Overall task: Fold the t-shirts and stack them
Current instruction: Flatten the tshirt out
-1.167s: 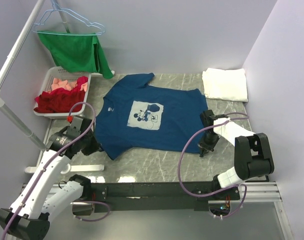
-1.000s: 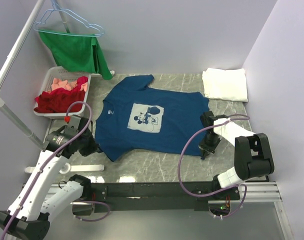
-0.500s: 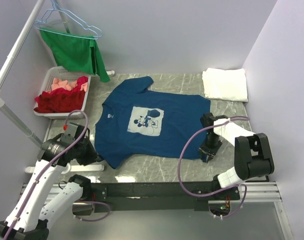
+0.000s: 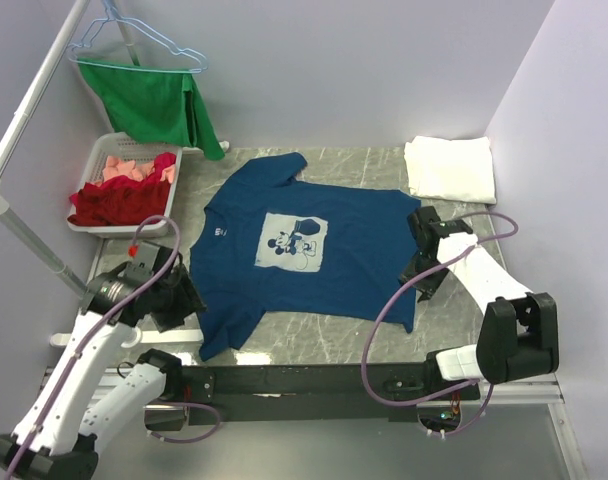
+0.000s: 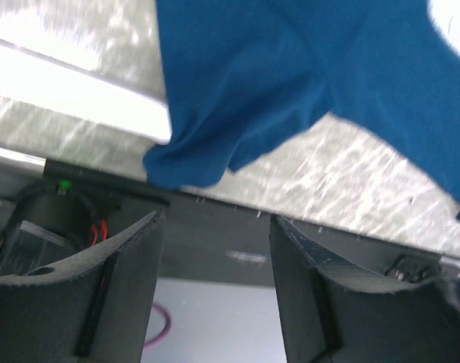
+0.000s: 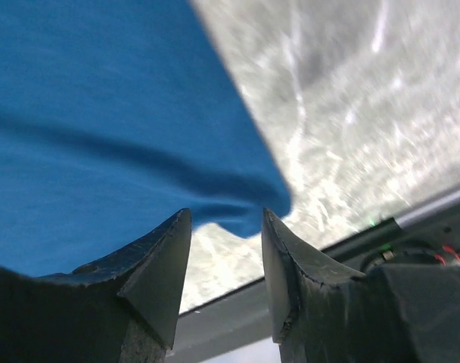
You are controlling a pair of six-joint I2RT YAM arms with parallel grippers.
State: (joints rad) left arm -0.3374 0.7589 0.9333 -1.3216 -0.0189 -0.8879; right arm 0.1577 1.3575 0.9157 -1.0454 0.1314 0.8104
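The navy blue t-shirt (image 4: 304,250) lies spread flat on the marble table, chest print (image 4: 293,239) facing up, its lower left corner near the table's front edge. A white t-shirt (image 4: 450,167) lies folded at the back right. My left gripper (image 4: 184,302) hovers just left of the navy shirt's left edge, open with nothing between its fingers; the left wrist view shows it (image 5: 215,219) above the blue corner (image 5: 215,144). My right gripper (image 4: 424,278) stands open at the shirt's right hem; the right wrist view shows it (image 6: 226,213) with the blue hem (image 6: 101,113) just beyond its tips.
A white basket (image 4: 102,155) holding red and pink clothes sits at the back left. A green cloth (image 4: 154,100) hangs from a hanger above it. A slanted white pole (image 4: 24,245) crosses the left side. A black rail (image 4: 314,380) runs along the front edge.
Both grippers have opened and let go of the navy shirt after drawing it toward the front edge. The right gripper has since lifted back toward the right.
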